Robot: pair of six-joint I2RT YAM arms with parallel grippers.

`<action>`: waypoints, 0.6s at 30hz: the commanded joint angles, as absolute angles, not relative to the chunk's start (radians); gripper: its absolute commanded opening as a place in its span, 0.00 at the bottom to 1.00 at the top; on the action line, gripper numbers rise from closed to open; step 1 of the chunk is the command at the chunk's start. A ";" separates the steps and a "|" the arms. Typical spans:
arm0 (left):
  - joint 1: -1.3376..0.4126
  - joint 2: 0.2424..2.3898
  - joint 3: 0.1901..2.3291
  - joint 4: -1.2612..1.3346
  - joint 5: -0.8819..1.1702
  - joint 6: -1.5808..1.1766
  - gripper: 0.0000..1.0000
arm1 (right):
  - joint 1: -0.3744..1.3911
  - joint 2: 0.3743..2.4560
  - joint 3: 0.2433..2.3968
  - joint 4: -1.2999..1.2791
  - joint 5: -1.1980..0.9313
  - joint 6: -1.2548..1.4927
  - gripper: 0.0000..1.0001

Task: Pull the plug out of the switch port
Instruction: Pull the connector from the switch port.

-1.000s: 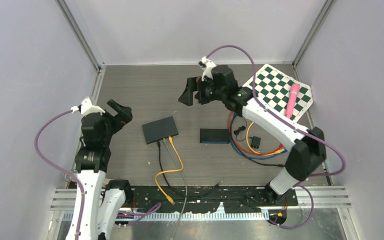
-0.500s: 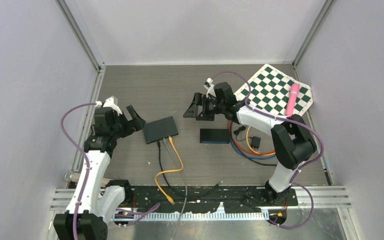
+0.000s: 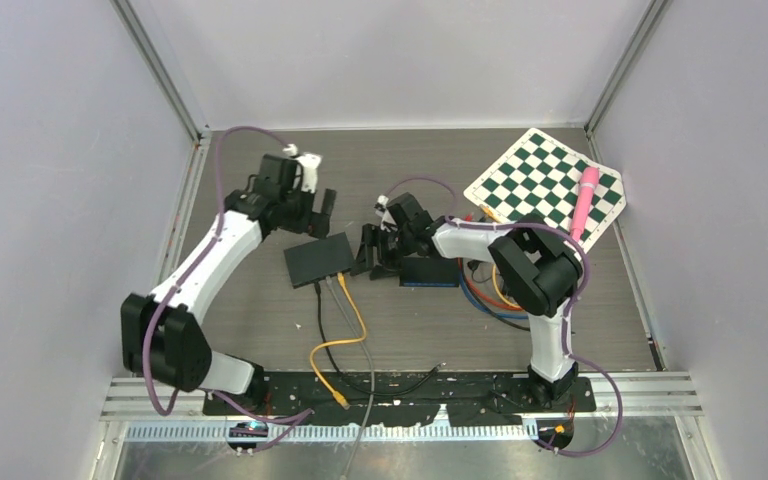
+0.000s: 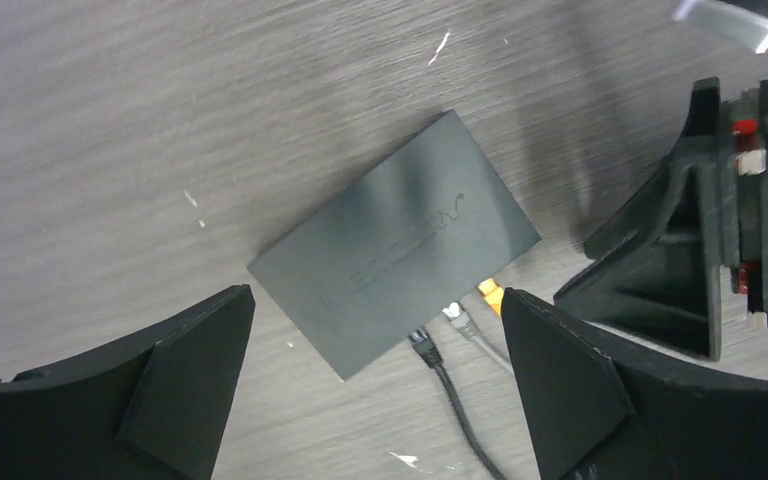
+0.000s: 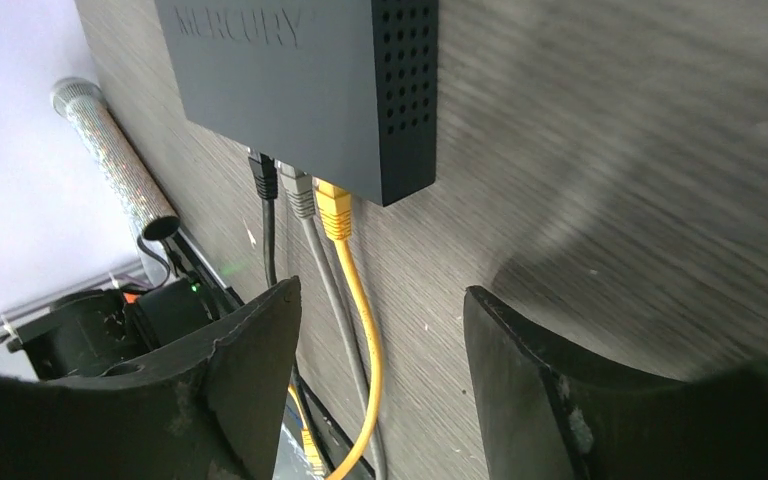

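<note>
The black switch (image 3: 319, 258) lies flat on the table left of centre. A black plug (image 4: 423, 345), a grey plug (image 4: 457, 318) and a yellow plug (image 4: 489, 293) sit in its near-side ports. The right wrist view shows the switch (image 5: 290, 80) with the black (image 5: 263, 180), grey (image 5: 298, 195) and yellow (image 5: 334, 215) plugs. My left gripper (image 3: 315, 205) is open and empty, above and behind the switch. My right gripper (image 3: 372, 250) is open and empty, low beside the switch's right end, its jaws just right of the yellow cable (image 5: 360, 300).
A second flat black box (image 3: 430, 271) lies right of the right gripper. A coil of orange and blue cables (image 3: 500, 295) with a small black adapter (image 3: 511, 284) lies further right. A chequered mat (image 3: 547, 185) with a pink pen (image 3: 585, 200) is at the back right.
The left arm swung from the left side to behind the switch. The right gripper came down and left to the switch's right end. Both stayed open.
</note>
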State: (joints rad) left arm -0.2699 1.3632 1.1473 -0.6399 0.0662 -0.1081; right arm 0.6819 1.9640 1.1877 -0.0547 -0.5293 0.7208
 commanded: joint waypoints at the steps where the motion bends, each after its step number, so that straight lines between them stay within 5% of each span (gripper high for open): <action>1: -0.355 1.456 1.239 -0.755 -0.079 0.179 1.00 | 0.704 1.977 1.255 -0.048 -0.557 0.731 0.67; 7: -0.356 1.469 1.196 -0.845 0.196 0.526 0.99 | 0.706 1.995 1.264 -0.037 -0.568 0.736 0.67; 18: -0.331 1.600 1.188 -0.817 0.073 0.737 1.00 | 0.709 2.045 1.280 0.025 -0.585 0.797 0.65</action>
State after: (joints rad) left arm -0.3424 1.5448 1.1881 -0.8192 0.1150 0.6186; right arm 0.7055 2.0388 1.2427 -0.0307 -0.5655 0.7673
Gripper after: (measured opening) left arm 0.994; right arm 0.656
